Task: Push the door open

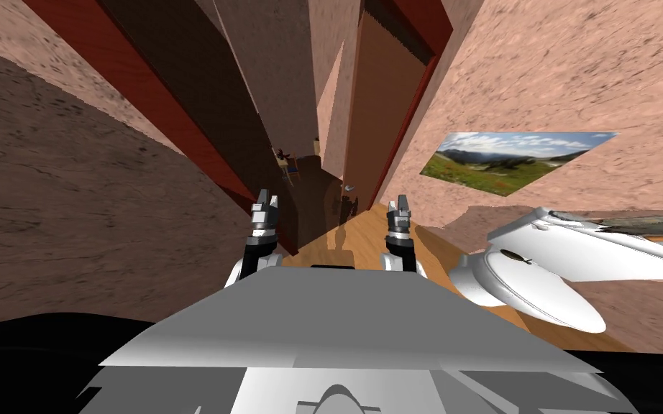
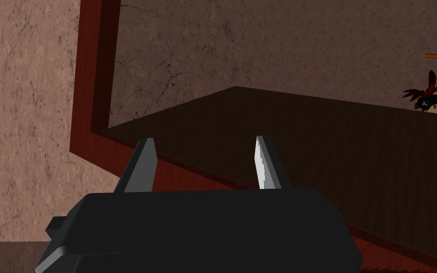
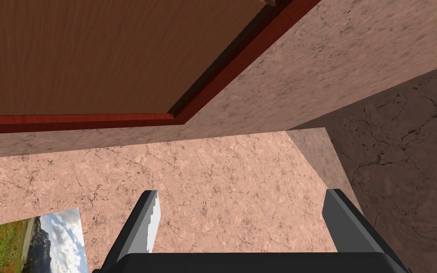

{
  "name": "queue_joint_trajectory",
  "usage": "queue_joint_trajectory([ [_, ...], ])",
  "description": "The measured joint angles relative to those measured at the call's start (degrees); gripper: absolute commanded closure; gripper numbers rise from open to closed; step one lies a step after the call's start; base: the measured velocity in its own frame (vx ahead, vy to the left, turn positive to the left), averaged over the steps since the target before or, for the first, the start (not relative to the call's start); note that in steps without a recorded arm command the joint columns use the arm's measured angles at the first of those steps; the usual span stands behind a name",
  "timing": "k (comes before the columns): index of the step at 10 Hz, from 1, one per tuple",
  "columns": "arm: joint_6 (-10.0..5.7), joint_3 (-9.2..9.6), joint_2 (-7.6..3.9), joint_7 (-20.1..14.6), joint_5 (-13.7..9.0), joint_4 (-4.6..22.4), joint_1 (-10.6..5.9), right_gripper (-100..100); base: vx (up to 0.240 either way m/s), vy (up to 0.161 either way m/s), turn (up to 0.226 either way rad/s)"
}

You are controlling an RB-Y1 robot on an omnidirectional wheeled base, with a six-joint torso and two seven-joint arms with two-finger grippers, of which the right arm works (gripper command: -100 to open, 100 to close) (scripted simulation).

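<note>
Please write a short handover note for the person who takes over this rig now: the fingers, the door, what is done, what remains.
Left gripper: fingers open, empty, facing the dark red wooden door frame and the opening past it.
Right gripper: fingers open, empty, touching nothing.
The brown wooden door with a small silver handle is ahead, right of that opening; it looks partly open.
Done: approach.
Left: push the door wider, probably with the right arm.
</note>
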Motion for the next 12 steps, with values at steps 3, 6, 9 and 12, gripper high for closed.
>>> queue_joint_trajectory([
  [3,-0.47,0.55,-0.67,-0.24,-0.72,4.32,-1.8,-100,0.084,-0.074,0.103],
  [6,-1.23,1.45,-1.21,-0.47,-1.41,8.16,-2.79,-100,0.099,-0.086,0.112],
  [9,-1.39,1.89,-1.8,-0.75,-2.3,13.17,-5.49,-100,0.08,-0.091,0.124],
  [12,-2.15,2.49,-2.22,-1.06,-2.92,16.36,-6.19,-100,0.049,-0.062,0.08],
])
